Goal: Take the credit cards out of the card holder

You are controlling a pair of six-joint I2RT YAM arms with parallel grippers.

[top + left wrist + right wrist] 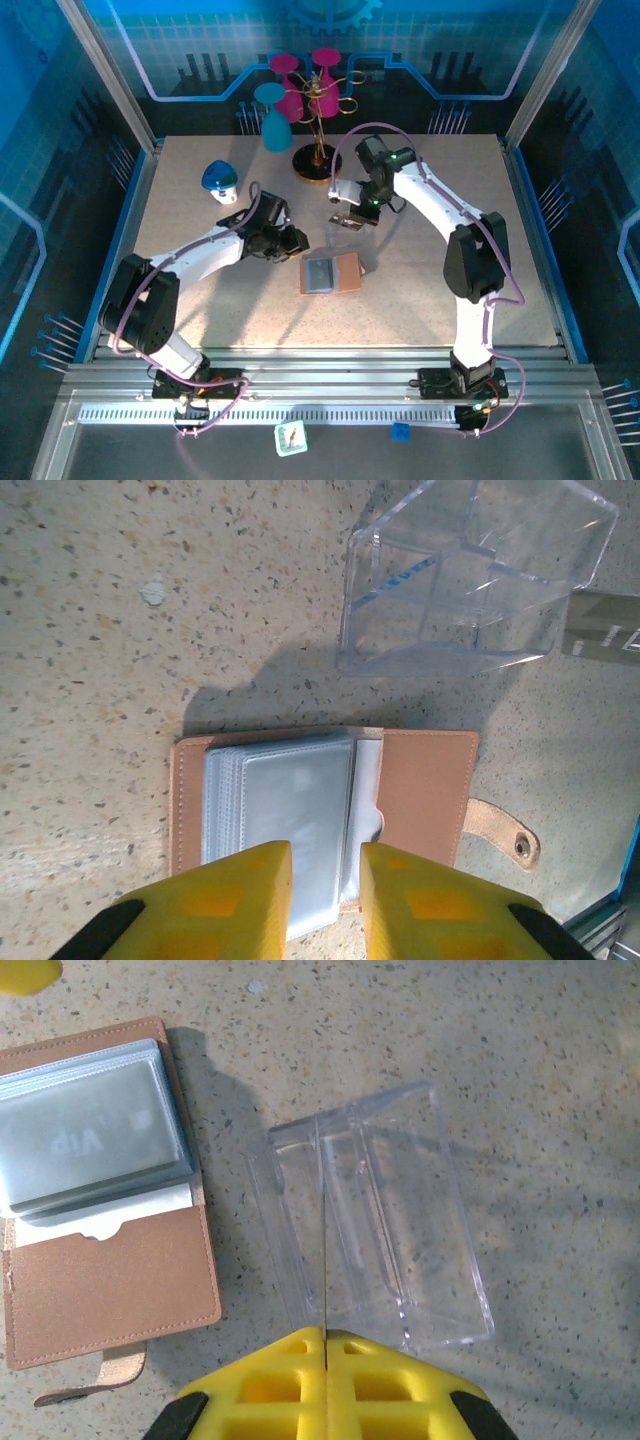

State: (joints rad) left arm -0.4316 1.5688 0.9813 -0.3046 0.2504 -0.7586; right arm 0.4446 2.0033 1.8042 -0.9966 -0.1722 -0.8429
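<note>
The card holder (330,273) lies open on the table, a salmon-brown wallet (420,780) with clear sleeves, its flap (110,1280) spread flat. A clear sleeve is marked "VIP" (90,1140). My left gripper (325,855) hovers by the holder's back left corner, open a little with nothing between its fingers. My right gripper (326,1332) is shut on a thin credit card (325,1260) seen edge-on, held above a clear plastic box (370,1220). That card shows as a grey strip with pale markings (605,630) behind the box (480,570).
A jewellery stand with pink cups (318,110) and a teal cup (275,120) stand at the back. A blue and white object (220,180) sits at the back left. The holder's strap with its snap (505,835) points toward the table's edge.
</note>
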